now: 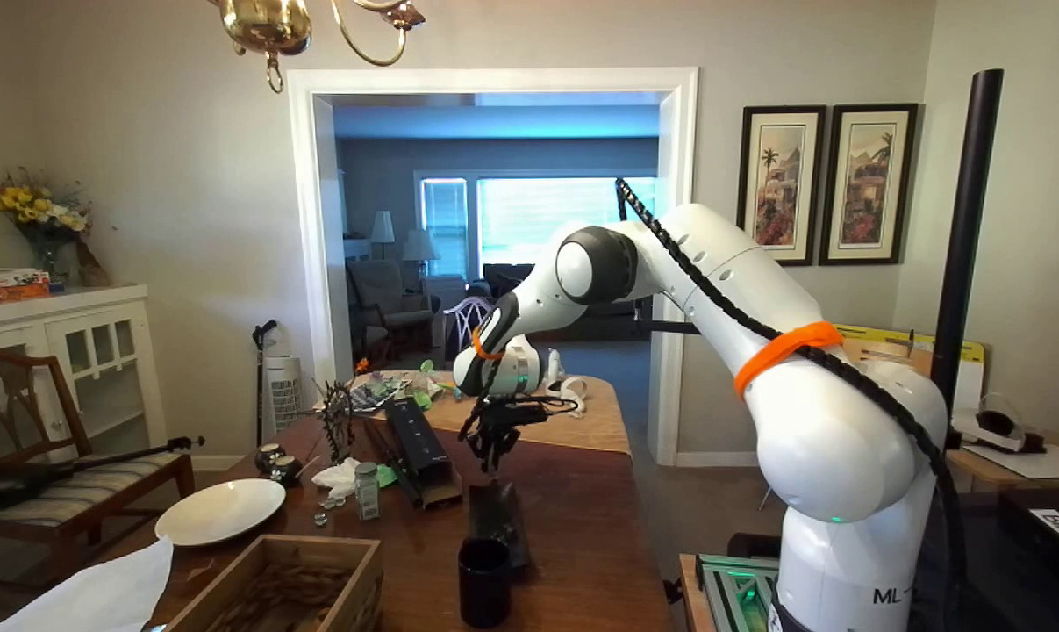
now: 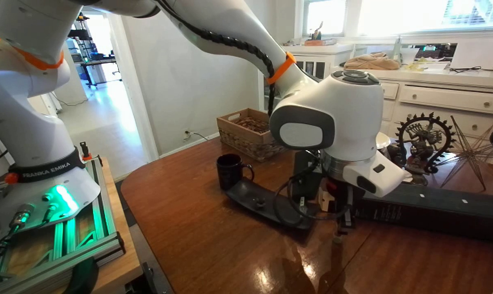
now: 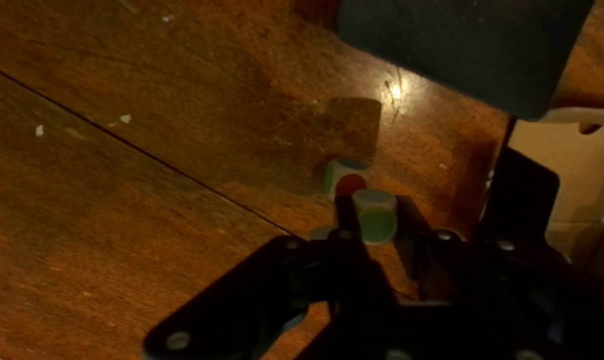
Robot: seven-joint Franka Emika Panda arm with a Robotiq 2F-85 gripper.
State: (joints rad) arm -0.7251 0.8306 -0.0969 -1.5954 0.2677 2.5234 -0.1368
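Note:
In the wrist view my gripper (image 3: 376, 215) is shut on a small pale cube (image 3: 377, 226) with rounded edges, showing a green dot and a greyish dot. Behind it a similar cube (image 3: 351, 182) with red, green and dark dots appears on the wood, partly covered by a finger. A pale rounded shape (image 3: 322, 232) peeks out beside the same finger; what it is I cannot tell. An exterior view shows the held cube (image 2: 337, 238) low over the table. Near the gripper lies a dark curved tray (image 2: 266, 204), and its corner enters the top of the wrist view.
A black mug (image 2: 230, 173) stands at the tray's far end. A long black box (image 1: 419, 443) with an open cardboard end lies close to the gripper. Further along are a wooden basket (image 1: 367, 570), a white plate (image 1: 222, 512), a spice jar (image 1: 367, 491) and a metal statue (image 2: 424, 143).

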